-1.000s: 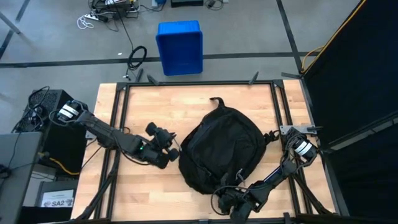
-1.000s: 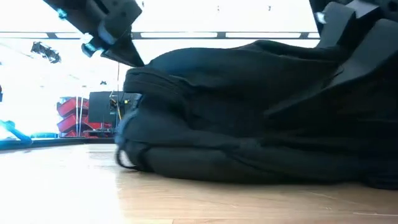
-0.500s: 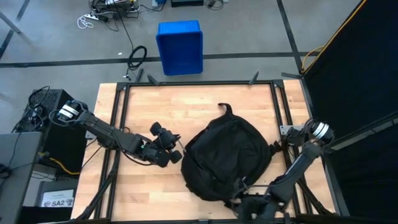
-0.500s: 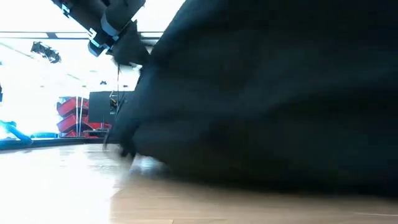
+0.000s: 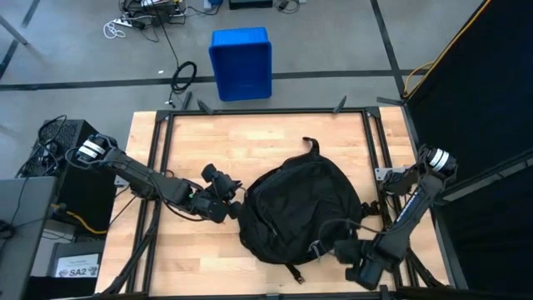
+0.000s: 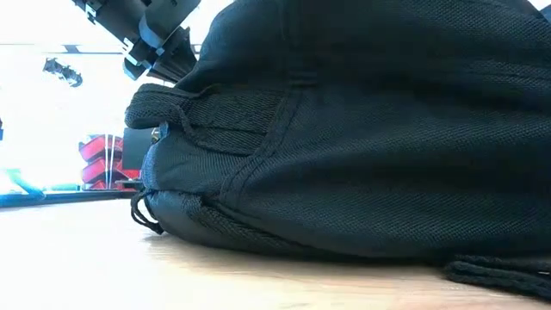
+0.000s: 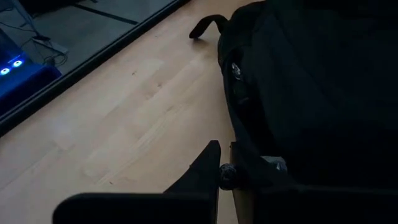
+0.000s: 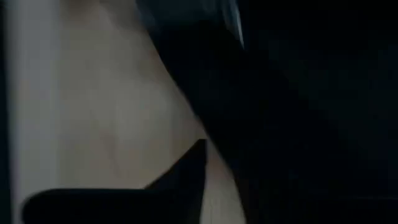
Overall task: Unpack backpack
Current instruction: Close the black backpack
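The black backpack lies flat on the wooden table, a little toward the right arm's side of the table's middle, its top loop pointing toward the far edge, where a blue bin stands on the floor beyond the table. The left gripper is raised above the table at the backpack's left edge, touching the fabric, its fingers pressed together; from its wrist camera the tips sit right against the bag's side seam, but whether any cloth is pinched between them cannot be told. The right gripper is at the backpack's near right corner, close to the table's front edge, among the black straps that trail from the bag; its wrist picture is dark and blurred, showing only one finger beside black fabric, so I cannot tell whether that claw is spread or pinching a strap. In the level view the backpack fills most of the scene, resting on the table, with the left arm reaching down to its upper edge
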{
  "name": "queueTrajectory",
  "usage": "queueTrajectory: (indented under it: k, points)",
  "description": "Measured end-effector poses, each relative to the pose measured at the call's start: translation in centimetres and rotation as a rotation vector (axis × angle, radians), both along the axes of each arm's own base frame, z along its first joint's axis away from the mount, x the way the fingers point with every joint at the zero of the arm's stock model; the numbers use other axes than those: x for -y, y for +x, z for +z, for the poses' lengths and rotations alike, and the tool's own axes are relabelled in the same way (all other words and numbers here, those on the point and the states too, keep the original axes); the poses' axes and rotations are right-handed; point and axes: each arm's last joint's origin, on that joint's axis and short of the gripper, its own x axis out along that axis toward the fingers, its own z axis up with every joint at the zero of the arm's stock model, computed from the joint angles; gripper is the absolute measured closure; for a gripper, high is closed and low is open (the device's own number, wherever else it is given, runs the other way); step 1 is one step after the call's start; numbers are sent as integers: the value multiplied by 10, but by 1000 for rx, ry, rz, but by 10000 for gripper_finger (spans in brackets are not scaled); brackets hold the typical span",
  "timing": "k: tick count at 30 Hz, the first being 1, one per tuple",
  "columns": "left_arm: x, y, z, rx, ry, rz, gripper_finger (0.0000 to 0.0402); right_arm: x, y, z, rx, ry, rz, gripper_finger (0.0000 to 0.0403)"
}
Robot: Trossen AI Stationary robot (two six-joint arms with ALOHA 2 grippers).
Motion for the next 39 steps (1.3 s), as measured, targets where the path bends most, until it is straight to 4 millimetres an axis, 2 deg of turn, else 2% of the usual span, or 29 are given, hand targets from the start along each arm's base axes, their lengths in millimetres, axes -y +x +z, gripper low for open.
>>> queueTrajectory:
  k: [1,3,7,12,15,19,22,26,30,32,35,39]
  points:
    - [0,0,0,3,-3,0,401,5,-3,-8,-41,8,-35,378]
    - [0,0,0,2,-11,-5,401,16,-7,-22,-100,-3,-107,394]
    - [2,1,-1,-18,-55,-45,401,49,-7,-45,-149,-92,-283,380]
    - [9,2,-1,-37,-118,-146,401,97,3,-57,-177,-271,-462,380]
    - [16,7,-2,-37,-149,-242,401,122,16,-56,-155,-362,-537,386]
    - [25,14,-5,-28,-157,-345,401,154,38,-52,-104,-501,-536,394]
    - [29,20,-10,-30,-166,-397,401,178,56,-42,-122,-590,-508,397]
    - [32,24,-15,-34,-166,-412,402,201,76,-21,-225,-618,-462,398]
    - [33,27,-15,-12,-169,-409,402,203,81,13,-235,-665,-438,394]
    - [33,28,-14,10,-166,-404,402,197,81,37,-160,-683,-433,392]
    - [34,30,-10,51,-158,-418,402,180,77,70,10,-642,-413,392]
    - [34,32,-7,78,-145,-431,402,142,67,105,300,-468,-305,396]
